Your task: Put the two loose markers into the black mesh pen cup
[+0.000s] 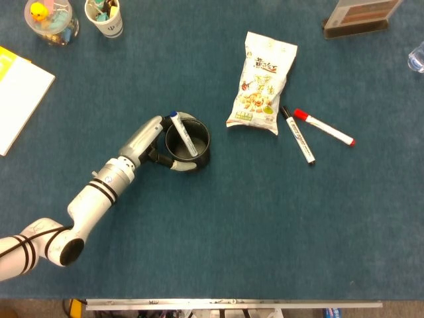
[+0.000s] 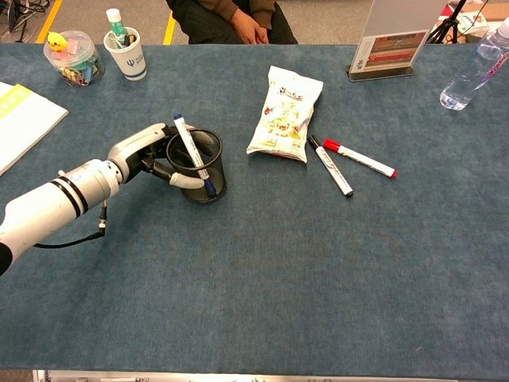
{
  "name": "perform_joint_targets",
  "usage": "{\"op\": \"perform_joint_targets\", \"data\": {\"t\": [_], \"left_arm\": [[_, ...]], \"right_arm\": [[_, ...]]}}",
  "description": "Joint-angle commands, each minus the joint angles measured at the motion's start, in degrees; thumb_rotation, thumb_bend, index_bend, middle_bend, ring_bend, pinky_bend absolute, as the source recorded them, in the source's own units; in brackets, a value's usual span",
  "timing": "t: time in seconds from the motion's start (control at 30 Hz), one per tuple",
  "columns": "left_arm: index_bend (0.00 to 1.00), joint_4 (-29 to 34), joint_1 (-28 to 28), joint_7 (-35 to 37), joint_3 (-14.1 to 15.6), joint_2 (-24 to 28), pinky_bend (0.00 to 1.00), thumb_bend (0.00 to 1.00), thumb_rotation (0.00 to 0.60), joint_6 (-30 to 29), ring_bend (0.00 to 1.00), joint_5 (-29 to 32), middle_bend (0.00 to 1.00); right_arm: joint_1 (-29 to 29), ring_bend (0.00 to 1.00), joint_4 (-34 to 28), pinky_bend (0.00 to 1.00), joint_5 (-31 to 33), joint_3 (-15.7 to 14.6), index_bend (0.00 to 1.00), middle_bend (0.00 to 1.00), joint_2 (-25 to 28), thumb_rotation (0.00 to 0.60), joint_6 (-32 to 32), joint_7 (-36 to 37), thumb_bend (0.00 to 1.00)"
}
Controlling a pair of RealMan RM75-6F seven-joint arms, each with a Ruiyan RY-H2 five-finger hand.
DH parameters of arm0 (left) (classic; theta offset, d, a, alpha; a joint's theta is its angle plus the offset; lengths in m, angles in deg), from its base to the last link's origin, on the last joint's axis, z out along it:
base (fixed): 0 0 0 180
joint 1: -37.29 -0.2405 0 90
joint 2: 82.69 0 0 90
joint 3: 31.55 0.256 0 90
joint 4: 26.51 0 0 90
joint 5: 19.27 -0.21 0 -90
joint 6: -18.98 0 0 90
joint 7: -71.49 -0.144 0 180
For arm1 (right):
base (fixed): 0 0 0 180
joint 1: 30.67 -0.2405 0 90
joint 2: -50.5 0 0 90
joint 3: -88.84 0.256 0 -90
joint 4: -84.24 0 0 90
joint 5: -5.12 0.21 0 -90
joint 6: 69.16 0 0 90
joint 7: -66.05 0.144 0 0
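Observation:
The black mesh pen cup (image 1: 202, 155) (image 2: 217, 170) stands left of the table's middle with a blue-capped marker (image 1: 182, 132) (image 2: 191, 151) leaning inside it. My left hand (image 1: 148, 140) (image 2: 146, 151) grips the cup from its left side, with fingers around the far and near walls. The two loose markers lie flat to the right of a snack bag: a black-capped marker (image 1: 297, 134) (image 2: 330, 165) and a red-capped marker (image 1: 324, 127) (image 2: 359, 159), side by side and angled apart. No right hand shows in either view.
A snack bag (image 1: 262, 83) (image 2: 285, 114) lies between the cup and the markers. At the back left stand a paper cup of pens (image 1: 105, 16), a plastic jar (image 1: 50, 20) and a notebook (image 1: 16, 93). A sign stand (image 2: 387, 40) and a water bottle (image 2: 473, 68) are at the back right.

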Motion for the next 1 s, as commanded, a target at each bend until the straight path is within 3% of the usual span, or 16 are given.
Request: {"op": "perform_joint_targets", "data": {"t": [0.03,0.3,0.53,0.77,1.0], "left_arm": [[0.31,0.54,-0.26,-0.47,-0.25,0.25,0.34,0.11,0.600,-0.48,0.41,0.07,0.41],[0.31,5.01,-1.00,-2.58,0.33,4.92,0.34,0.11,0.600,-3.01,0.41,-2.50,0.42],[0.31,9.89,-1.84,-7.22,1.91,8.94,0.34,0.11,0.600,-5.74,0.41,-5.22,0.42],[0.31,14.44,-2.51,-11.23,2.64,12.21,0.34,0.11,0.600,-7.87,0.41,-6.42,0.41],[0.31,17.71,-3.00,-13.93,2.96,14.57,0.34,0.11,0.600,-8.75,0.41,-6.28,0.41]], "right_arm": [[-0.71,0.03,-0.44,0.01,-0.91,-0.38,0.26,0.21,0.60,0.600,-1.19,-0.79,0.30],[-6.43,0.03,-2.30,0.02,-7.79,-1.92,0.33,0.21,2.26,0.600,-8.52,-5.14,0.30],[-14.64,0.03,-2.48,0.02,-12.70,-1.69,0.39,0.23,0.97,0.600,-18.46,-10.43,0.19],[-22.29,0.03,2.18,0.02,-12.59,-0.28,0.42,0.24,-4.61,0.600,-27.90,-16.43,0.17],[-26.42,0.03,8.94,0.02,-15.21,-0.14,0.45,0.24,-11.51,0.600,-29.58,-23.17,0.17]]}}
